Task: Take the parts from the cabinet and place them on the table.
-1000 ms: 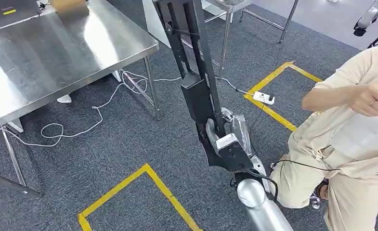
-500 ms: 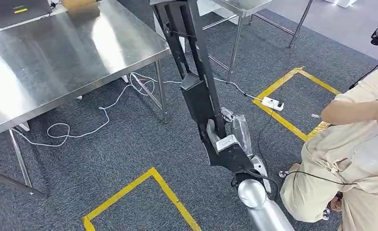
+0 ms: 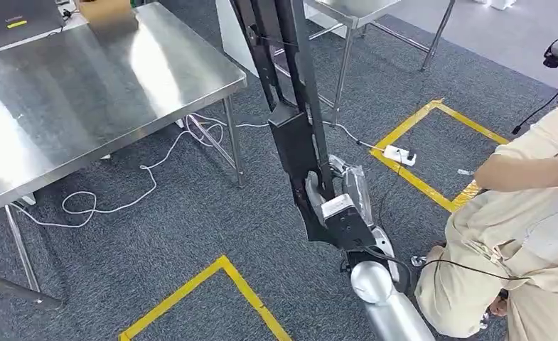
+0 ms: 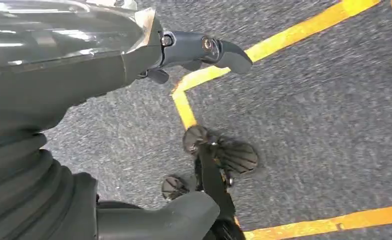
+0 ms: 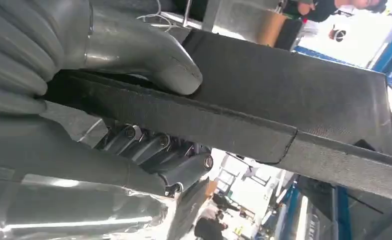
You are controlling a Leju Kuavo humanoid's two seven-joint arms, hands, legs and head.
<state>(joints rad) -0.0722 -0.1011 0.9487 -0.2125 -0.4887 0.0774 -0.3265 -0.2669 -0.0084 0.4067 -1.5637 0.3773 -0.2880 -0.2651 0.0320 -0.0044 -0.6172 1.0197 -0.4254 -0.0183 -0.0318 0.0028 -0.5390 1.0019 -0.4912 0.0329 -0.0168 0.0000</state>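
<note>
We have the long black part [image 3: 290, 135] clamped in our right hand [image 3: 336, 206], thumb on one face and fingers [image 5: 154, 150] curled under the other, as the right wrist view shows. The part rises steeply out of the hand, its upper end running past the top of the head view, beside the near right corner of the steel table [image 3: 98, 78] and not yet over it. Our left hand [image 4: 198, 47] hangs over the carpet holding nothing; it is fully open.

We judge the risks come from the part's length: held near its lower end, it could lever and slip in our grasp, or strike the table edge. A person [image 3: 517, 234] crouches close on our right, within reach of the lower end.
</note>
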